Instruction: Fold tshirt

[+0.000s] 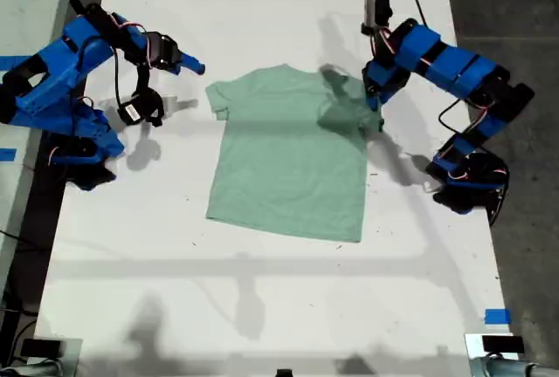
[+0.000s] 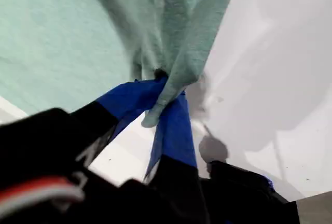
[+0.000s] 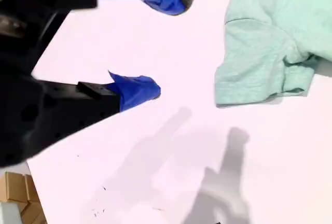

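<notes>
On the table, my first gripper pinches the tshirt.

The tshirt was plain pale mint green. The table was white. Both arms were blue and black.

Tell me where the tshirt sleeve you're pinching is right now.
It is at the exterior view's right side of the tshirt, pinched in my first gripper and lifted in over the chest, while my second gripper hangs open off the other sleeve.

Jaws apart, tshirt sleeve nearby
</notes>
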Robot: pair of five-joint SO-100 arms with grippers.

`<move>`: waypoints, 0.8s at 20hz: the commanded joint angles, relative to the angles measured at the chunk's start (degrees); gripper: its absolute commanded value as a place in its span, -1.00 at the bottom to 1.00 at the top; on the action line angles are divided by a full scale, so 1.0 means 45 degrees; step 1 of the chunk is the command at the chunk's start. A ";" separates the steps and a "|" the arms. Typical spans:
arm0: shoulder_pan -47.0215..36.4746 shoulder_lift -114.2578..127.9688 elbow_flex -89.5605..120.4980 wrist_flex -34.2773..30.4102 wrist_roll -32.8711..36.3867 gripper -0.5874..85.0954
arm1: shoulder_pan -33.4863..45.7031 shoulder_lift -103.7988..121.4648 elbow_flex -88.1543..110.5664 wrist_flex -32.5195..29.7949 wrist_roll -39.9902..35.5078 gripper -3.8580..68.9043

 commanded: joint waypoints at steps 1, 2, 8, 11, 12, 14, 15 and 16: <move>-0.0195 0.0273 -0.0117 0.0020 -0.0039 -0.45 | -0.1387 0.0215 -0.3008 0.0879 0.0840 -0.92; -0.0117 0.0195 -0.0098 0.0020 -0.0039 -0.45 | -0.1758 -0.0371 -0.3887 0.0879 0.1113 -0.92; 0.0176 0.0254 -0.0254 -0.0156 -0.0176 -0.47 | -0.3125 -0.5234 -0.8672 0.0020 0.1895 -0.92; 0.0312 0.0215 -0.0371 -0.0156 -0.0176 -0.46 | -0.3398 -0.6953 -0.9824 -0.1387 0.1992 -0.92; 0.0371 0.0156 -0.0430 -0.0156 -0.0176 -0.45 | -0.3457 -0.7344 -0.9766 -0.2187 0.1992 -0.92; 0.0527 -0.0039 -0.0586 -0.0137 -0.0176 -0.44 | -0.3730 -0.8262 -1.0156 -0.3223 0.1602 -0.29; 0.0586 -0.0156 -0.0703 -0.0117 -0.0176 -0.43 | -0.3887 -0.8770 -1.0742 -0.3164 0.1504 -0.02; 0.0664 -0.0195 -0.0781 -0.0078 -0.0176 -0.42 | -0.4004 -0.9023 -1.0996 -0.3145 0.1367 0.03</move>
